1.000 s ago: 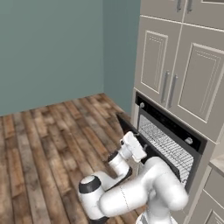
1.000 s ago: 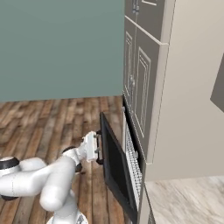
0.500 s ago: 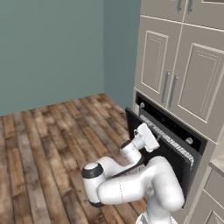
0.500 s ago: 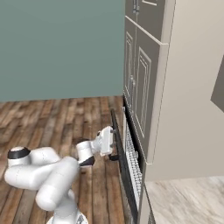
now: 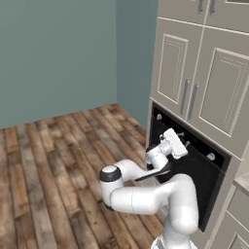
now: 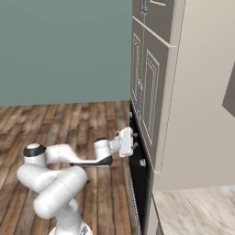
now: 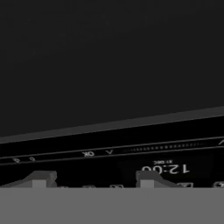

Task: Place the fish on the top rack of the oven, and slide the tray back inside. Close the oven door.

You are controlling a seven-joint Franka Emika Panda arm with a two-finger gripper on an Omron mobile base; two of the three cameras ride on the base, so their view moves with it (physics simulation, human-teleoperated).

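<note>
Swinging up from half-open a second ago, the oven door (image 5: 187, 168) is now lying nearly flush with the black oven (image 6: 137, 183) front, so the task is looking almost done, with the fish presumably shut inside. The gripper (image 6: 134, 142) is pressing at its top edge; its fingers are apart, and nothing is being grasped. Looking side-on, the right base view is showing how flush the door sits, while the hand view is giving the control strip (image 7: 131, 153) and clock display (image 7: 164, 168) close up.

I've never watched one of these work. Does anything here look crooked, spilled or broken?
Nothing stands out. The oven door stands upright and shut against the oven, the gripper is up against it, and the cabinet doors above sit straight.
</note>
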